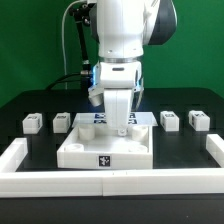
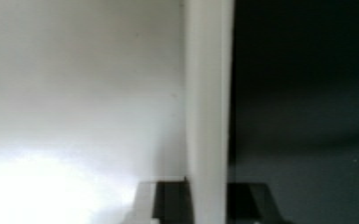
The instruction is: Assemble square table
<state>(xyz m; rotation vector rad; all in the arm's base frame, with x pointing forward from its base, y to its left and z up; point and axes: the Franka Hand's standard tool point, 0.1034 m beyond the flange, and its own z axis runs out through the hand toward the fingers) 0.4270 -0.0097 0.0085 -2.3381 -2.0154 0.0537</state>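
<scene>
The square tabletop [image 1: 92, 146], a white slab with a tag on its front edge, lies on the black table just behind the white rail. My gripper [image 1: 120, 127] points straight down onto its back half. In the wrist view a thin white edge of the tabletop [image 2: 206, 100] runs between my two dark fingers [image 2: 169, 203], which press on it from both sides; the gripper [image 2: 208, 203] is shut on that edge. Two small white legs [image 1: 32, 122] [image 1: 60, 121] lie at the exterior view's left and two more [image 1: 170, 120] [image 1: 198, 119] at its right.
The white rail [image 1: 110, 181] borders the front and both sides of the black surface. The marker board [image 1: 97, 117] lies just behind the tabletop, partly hidden by my gripper. A black cable hangs behind the arm.
</scene>
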